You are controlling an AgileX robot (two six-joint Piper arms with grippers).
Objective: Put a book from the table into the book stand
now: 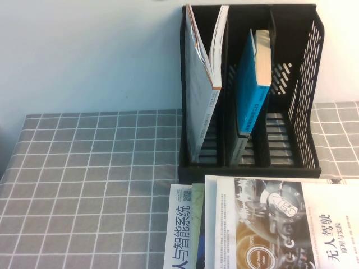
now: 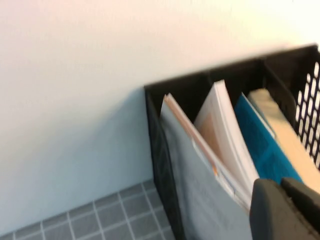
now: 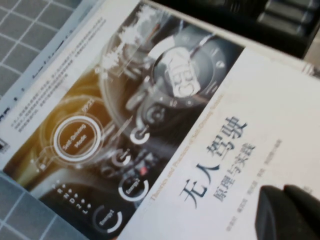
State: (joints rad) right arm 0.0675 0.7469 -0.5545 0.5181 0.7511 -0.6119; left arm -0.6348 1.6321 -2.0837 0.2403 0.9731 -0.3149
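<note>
Grey grid-checked cloth table (image 1: pixel 84 190) spreads from the wall toward the camera. At 1 o'clock on it stands the tall black plastic book stand (image 1: pixel 305 84) with three upright compartments and slotted side walls. Its leftmost slot holds a thin white-covered book with an orange edge (image 1: pixel 201 73), splayed open against the wall. The middle slot holds the thick blue paperback book (image 1: pixel 248 84), upright and leaning, cream page block facing right. The third slot shows only its ribbed base.

At 5 o'clock, just in front of the rack, lies a cream-covered book with a dark dashboard photo (image 1: pixel 280 224), stacked over a white book with blue characters (image 1: pixel 180 235).

The high view shows neither arm. Only the wrist views do: the left gripper (image 2: pixel 287 210) is held high, away from the stand, pointing toward it; the right gripper (image 3: pixel 287 212) hangs over the cream cover. Both are shut, holding nothing.
</note>
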